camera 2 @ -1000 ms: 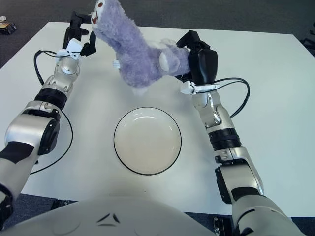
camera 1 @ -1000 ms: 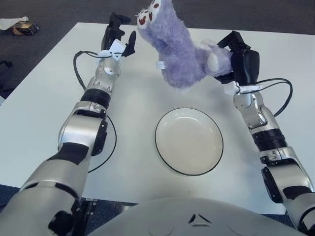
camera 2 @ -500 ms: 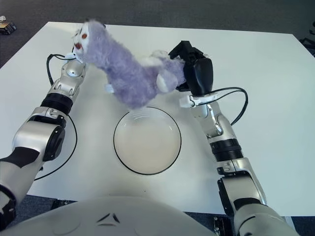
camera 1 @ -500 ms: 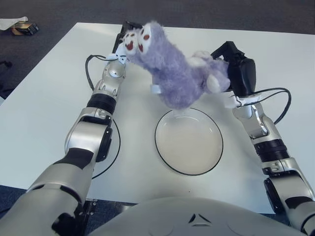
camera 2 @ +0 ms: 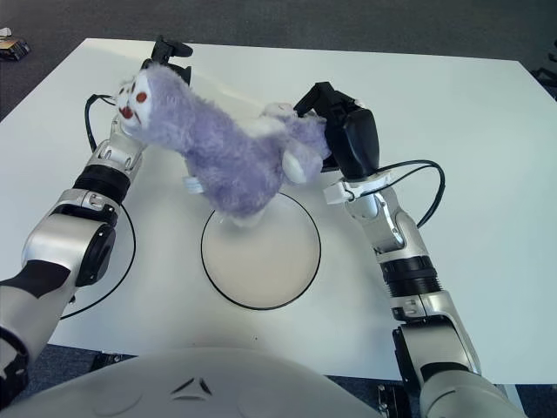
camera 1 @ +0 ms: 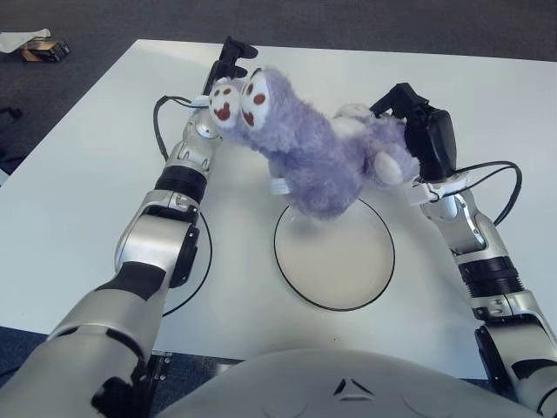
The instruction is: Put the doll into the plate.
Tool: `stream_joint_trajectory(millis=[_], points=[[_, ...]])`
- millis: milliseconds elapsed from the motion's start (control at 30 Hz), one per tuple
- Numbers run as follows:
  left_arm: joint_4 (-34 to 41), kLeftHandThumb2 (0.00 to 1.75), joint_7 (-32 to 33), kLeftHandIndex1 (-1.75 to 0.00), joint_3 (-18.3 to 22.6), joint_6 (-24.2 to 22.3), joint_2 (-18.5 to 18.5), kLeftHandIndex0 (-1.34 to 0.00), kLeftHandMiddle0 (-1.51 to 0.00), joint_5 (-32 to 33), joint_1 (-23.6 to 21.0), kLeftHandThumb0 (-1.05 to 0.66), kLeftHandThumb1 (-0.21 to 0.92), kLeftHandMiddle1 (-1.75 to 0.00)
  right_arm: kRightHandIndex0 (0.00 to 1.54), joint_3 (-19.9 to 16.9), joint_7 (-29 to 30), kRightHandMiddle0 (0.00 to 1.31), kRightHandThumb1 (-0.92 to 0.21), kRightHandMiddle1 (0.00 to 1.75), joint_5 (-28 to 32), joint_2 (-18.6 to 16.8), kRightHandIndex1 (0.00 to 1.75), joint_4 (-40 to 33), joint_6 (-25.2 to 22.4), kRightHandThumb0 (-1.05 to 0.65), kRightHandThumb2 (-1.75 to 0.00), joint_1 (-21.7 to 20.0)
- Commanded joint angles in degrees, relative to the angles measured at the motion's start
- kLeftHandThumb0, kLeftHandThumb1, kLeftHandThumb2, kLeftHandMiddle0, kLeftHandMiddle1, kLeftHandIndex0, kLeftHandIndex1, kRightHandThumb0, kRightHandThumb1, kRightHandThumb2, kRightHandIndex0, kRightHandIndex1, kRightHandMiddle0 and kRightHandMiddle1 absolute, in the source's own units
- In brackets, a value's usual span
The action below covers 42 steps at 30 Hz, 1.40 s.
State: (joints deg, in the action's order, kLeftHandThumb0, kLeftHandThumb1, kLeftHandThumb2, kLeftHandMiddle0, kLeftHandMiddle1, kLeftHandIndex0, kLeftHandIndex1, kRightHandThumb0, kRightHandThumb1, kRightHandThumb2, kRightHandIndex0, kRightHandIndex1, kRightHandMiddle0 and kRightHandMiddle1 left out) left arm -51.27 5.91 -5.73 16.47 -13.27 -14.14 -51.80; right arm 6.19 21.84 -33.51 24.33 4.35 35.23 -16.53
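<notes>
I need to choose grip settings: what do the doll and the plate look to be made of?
Doll: soft plush, judging by its long, fuzzy purple pile; the right hand holds it, the left hand shows behind its feet. Plate: smooth, faintly glossy white with a dark rim, probably ceramic or melamine.

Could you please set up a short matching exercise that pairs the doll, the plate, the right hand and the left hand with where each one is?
Things:
1. doll
2. plate
3. right hand
4. left hand

Places:
A. lying on the white table
B. behind the doll's feet
C. held in the air over the plate's far edge
D. gripping the doll's head end

Pairs: 1-C, 2-A, 3-D, 4-B
</notes>
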Motion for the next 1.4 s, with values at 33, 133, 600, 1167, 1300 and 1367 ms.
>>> stream_joint_trajectory(millis=[33,133,600,1167,1300,1367], points=[[-1.1,0.88,-0.8,-1.36,-0.6,1.0,0.0,0.0,-0.15,-0.6,-0.7,-0.59,0.92,-1.25,0.8,-1.5,-1.8,0.53,-0.12,1.75,2.1,1.0,1.63,-2.3,2.6,0.0,-1.51,1.9],[-1.7,0.88,-0.9,-1.37,-0.8,1.4,0.0,0.0,-0.14,-0.6,-0.9,-0.59,0.92,-1.26,0.81,-1.9,-2.7,0.53,-0.12,1.75,2.1,1.2,1.62,-2.5,3.7,0.0,-1.51,2.3],[-3.4,0.88,-0.7,-1.35,-1.8,2.1,0.2,0.0,-0.13,-1.2,-2.0,-0.61,0.92,-1.24,0.75,-3.7,-12.6,0.5,-0.16,1.75,1.4,4.8,1.7,-10.5,1.8,0.0,-1.5,7.6],[-4.5,0.85,-0.1,-1.38,-2.5,3.1,0.3,0.0,-0.17,-2.1,-2.5,-0.63,0.92,-1.27,0.77,-4.8,-13.3,0.5,-0.16,1.75,0.3,6.4,1.65,-9.5,6.2,0.0,-1.47,9.2],[-4.7,0.84,0.0,-1.38,-2.6,3.3,0.4,0.0,-0.17,-2.4,-2.6,-0.63,0.92,-1.26,0.77,-5.2,-11.8,0.51,-0.16,1.75,-0.2,5.7,1.64,-8.6,7.9,0.0,-1.47,8.8],[-4.8,0.84,0.1,-1.38,-2.7,3.3,0.3,0.0,-0.16,-2.7,-2.7,-0.63,0.92,-1.26,0.76,-5.3,-10.8,0.51,-0.16,1.75,-0.5,5.5,1.65,-7.9,9.1,0.0,-1.47,8.6]])
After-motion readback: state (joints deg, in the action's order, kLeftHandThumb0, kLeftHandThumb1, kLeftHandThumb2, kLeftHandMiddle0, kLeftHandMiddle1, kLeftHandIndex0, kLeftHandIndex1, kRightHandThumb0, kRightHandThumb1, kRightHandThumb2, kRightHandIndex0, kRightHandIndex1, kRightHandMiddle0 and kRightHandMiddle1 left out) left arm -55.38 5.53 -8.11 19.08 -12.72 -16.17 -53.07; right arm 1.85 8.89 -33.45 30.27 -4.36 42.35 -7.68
